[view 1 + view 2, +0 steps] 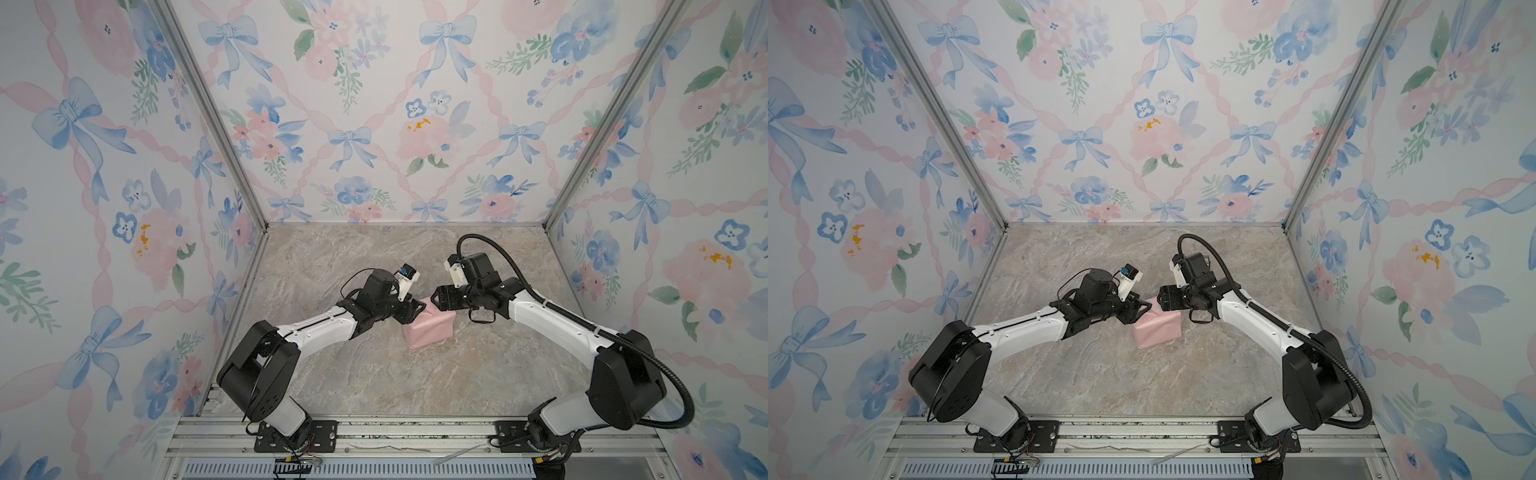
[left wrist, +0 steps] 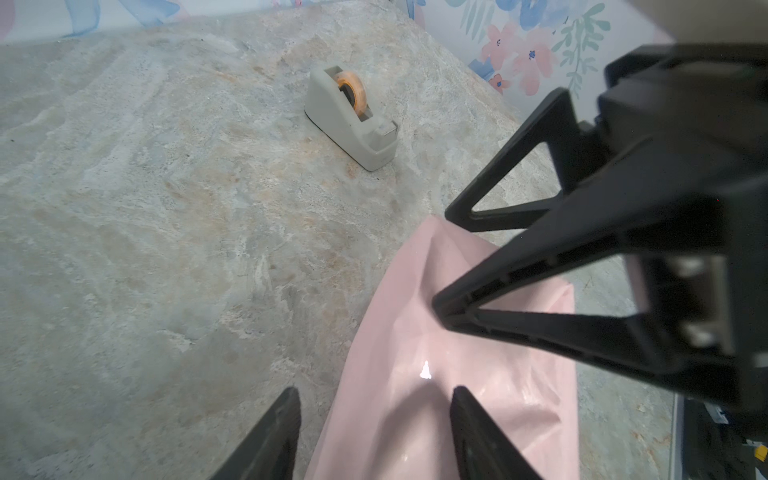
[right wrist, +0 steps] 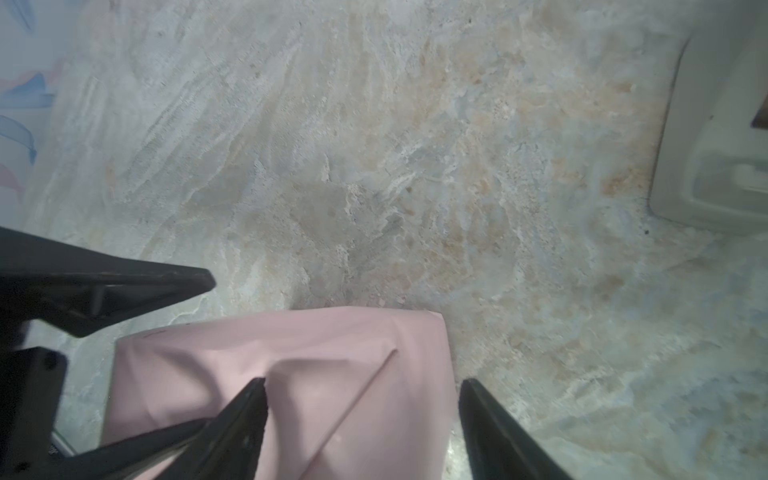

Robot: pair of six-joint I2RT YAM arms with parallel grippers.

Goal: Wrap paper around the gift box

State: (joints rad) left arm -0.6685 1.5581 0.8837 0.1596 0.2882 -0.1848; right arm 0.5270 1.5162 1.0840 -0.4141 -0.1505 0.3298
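The paper [image 1: 428,330] [image 1: 1156,330] shows pale pink and is folded into a creased, box-shaped parcel at mid-table. The gift box is hidden inside it. My left gripper [image 1: 417,309] [image 1: 1143,307] is at the parcel's far left corner and is open. In the left wrist view [image 2: 374,395] it straddles the paper's [image 2: 415,332] edge, one finger above the paper and one above the table. My right gripper [image 1: 434,297] [image 1: 1160,297] is open at the far top edge. In the right wrist view [image 3: 363,384] a diagonal fold of the paper [image 3: 332,340] lies between its jaws. One right fingertip [image 2: 440,309] touches the paper.
A beige tape dispenser [image 2: 351,116] [image 3: 715,158] with an orange roll stands on the marble table [image 1: 374,374] just beyond the parcel; the arms hide it in both top views. Floral walls close in three sides. The two grippers are nearly touching.
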